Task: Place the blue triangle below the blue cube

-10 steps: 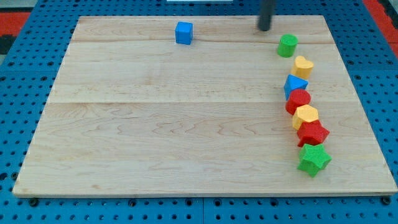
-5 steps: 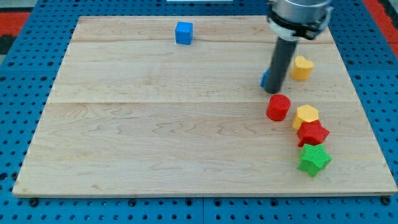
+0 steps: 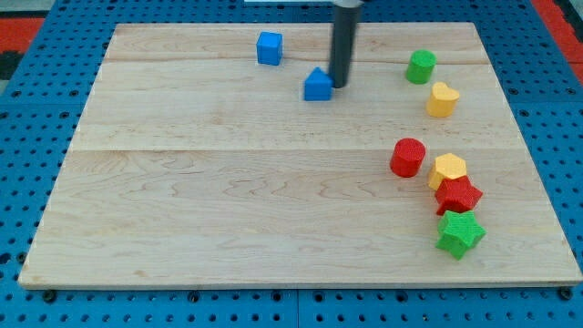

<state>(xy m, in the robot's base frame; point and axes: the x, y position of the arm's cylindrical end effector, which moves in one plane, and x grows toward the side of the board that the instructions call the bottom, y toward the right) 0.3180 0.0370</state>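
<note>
The blue cube [image 3: 269, 47] sits near the view's top, left of centre on the wooden board [image 3: 228, 200]. The blue triangle [image 3: 318, 84] lies below it and to its right. My tip [image 3: 340, 85] stands right against the triangle's right side, with the dark rod rising to the view's top.
A green cylinder [image 3: 421, 66] and a yellow block [image 3: 443, 98] lie at the upper right. A red cylinder [image 3: 408, 157], a yellow hexagon [image 3: 448, 169], a red star [image 3: 457, 195] and a green star [image 3: 459, 233] cluster at the right.
My tip has swept up and to the left, pushing the blue triangle from the right-hand group towards the blue cube. The red cylinder was shifted left earlier and stays there.
</note>
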